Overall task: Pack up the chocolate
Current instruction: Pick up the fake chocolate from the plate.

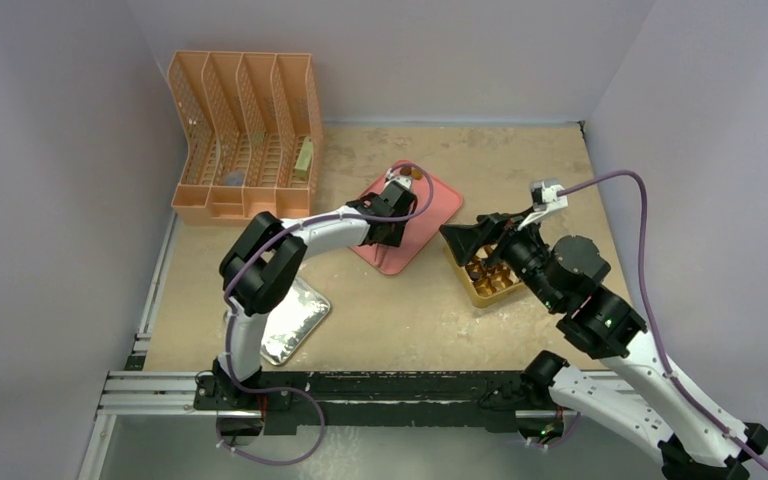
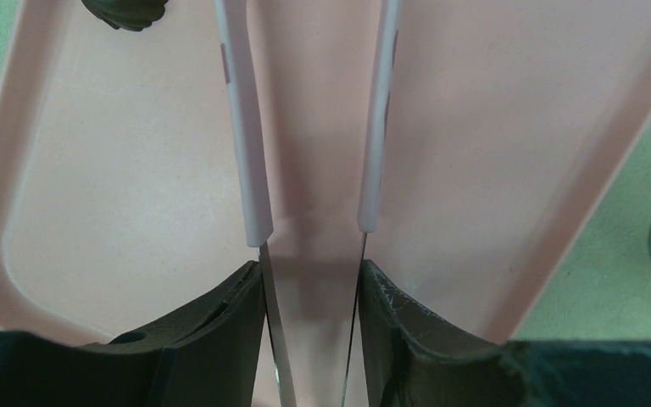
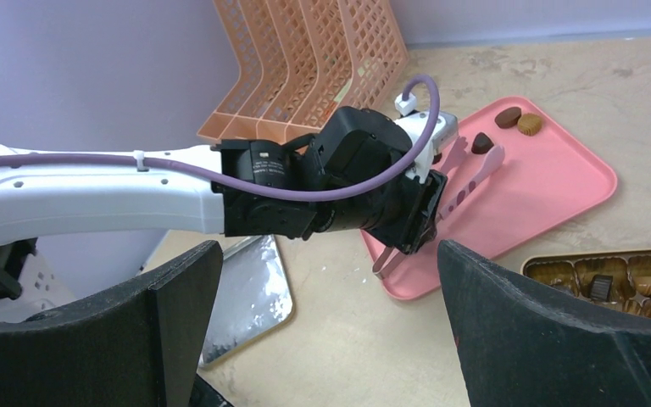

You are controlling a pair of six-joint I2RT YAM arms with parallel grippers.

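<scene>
Far left: orange file rack (image 1: pixel 245 135) at the back of the tabletop (image 1: pixel 400 310), silver tray (image 1: pixel 295 320) by the left arm's base. Left gripper (image 2: pixel 312 267) is over the pink tray (image 2: pixel 119 195), fingers (image 2: pixel 220 314) clamped on a pair of pink tongs (image 2: pixel 250 153). The tong arms run along the inner finger faces and stand apart, with nothing visible between them in the wrist view. The chocolate (image 3: pixel 509 117) is split across two places. A few pieces sit at the far corner of the pink tray: one dark brown, one caramel just beside it, and another dark one close to the tong tips; cannot tell whether the tips touch it. The other pieces are already in the cells of the gold box (image 1: pixel 482 295), right of the pink tray. Right gripper (image 3: pixel 329 250) hangs above that box, fingers spread wide and holding nothing.
</scene>
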